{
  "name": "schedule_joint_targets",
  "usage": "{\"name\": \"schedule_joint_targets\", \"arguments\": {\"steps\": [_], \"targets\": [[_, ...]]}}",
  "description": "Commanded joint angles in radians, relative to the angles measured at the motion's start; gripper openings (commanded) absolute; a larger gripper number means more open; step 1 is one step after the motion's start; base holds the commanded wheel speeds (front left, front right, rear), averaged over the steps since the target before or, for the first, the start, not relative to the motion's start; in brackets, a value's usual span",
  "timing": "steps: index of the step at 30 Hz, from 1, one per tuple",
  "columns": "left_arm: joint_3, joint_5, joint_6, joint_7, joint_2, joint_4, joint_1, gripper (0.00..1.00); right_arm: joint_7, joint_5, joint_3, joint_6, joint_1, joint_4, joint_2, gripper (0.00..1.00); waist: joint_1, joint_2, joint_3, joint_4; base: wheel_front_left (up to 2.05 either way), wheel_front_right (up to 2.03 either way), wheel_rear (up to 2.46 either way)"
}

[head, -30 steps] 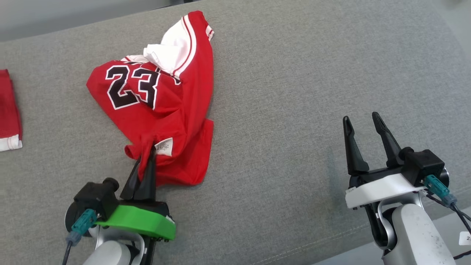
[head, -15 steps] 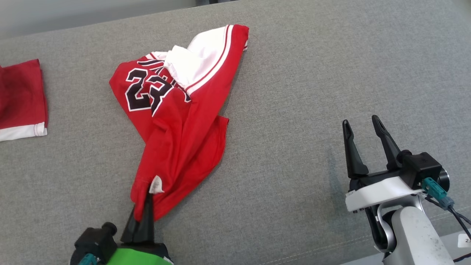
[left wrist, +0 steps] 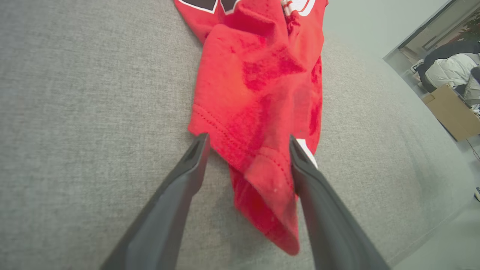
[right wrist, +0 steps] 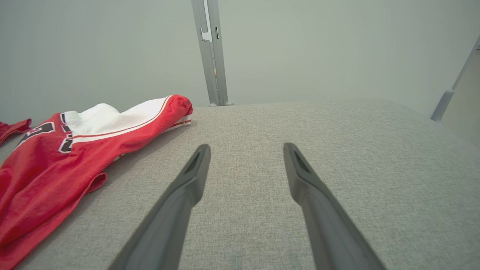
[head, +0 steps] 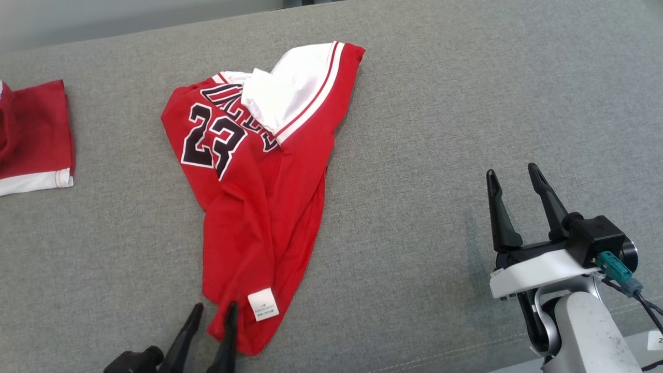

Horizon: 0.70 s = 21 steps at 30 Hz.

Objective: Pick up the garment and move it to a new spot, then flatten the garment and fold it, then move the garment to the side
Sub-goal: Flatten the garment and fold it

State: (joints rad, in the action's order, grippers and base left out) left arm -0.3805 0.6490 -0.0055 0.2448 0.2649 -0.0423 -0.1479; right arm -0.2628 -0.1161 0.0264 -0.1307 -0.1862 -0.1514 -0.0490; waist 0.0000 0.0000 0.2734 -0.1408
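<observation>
Left gripper (head: 215, 306) jaws apart, straddling hem of crumpled red-and-white cloth jersey (head: 259, 207); retreat may snag and drag it. Right gripper (head: 511, 171) jaws apart.

You're in an indoor test space, lab or office type. Grey fabric-covered worktop (head: 440, 129). Right wrist view, 12 o'clock: bare pale wall (right wrist: 337, 45), aluminium frame post (right wrist: 210, 52). Left wrist view, 2 o'clock: cardboard box (left wrist: 452, 112) and white padded bundle (left wrist: 448, 71) beyond the worktop.

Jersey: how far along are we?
Not done yet: jersey lies on the cushion; left gripper just let go, fingers open around its hem. In hand: nothing; right gripper open, idle. Left: flatten the crumpled jersey, fold, move aside.
</observation>
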Motion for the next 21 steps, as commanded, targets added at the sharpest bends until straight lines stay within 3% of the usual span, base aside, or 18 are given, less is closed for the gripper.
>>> {"name": "schedule_joint_targets", "arguments": {"steps": [1, 5, 10, 21], "targets": [[0.013, 0.002, 0.009, 0.000, 0.013, 0.001, -0.012, 1.00, -0.003, 0.005, -0.003, 0.000, 0.011, 0.004, -0.003, 1.00, 0.0000, 0.0000, 0.001, 0.001, 0.00, 0.00, 0.00], [0.066, 0.023, 0.047, 0.001, 0.022, 0.016, -0.008, 1.00, -0.003, 0.000, 0.001, 0.000, 0.014, 0.006, -0.003, 1.00, 0.0000, 0.0000, 0.003, 0.004, 0.00, 0.00, 0.00], [0.062, 0.104, 0.023, -0.094, 0.022, 0.035, -0.023, 1.00, -0.003, -0.009, 0.011, 0.000, 0.013, 0.001, -0.003, 1.00, 0.0000, 0.0000, 0.001, -0.009, 0.00, 0.00, 0.00], [0.031, 0.180, 0.048, -0.263, 0.055, 0.122, -0.061, 1.00, -0.003, -0.016, 0.005, 0.000, 0.013, 0.001, -0.003, 1.00, 0.0000, 0.0000, 0.004, -0.012, 0.00, 0.00, 0.00]]}}
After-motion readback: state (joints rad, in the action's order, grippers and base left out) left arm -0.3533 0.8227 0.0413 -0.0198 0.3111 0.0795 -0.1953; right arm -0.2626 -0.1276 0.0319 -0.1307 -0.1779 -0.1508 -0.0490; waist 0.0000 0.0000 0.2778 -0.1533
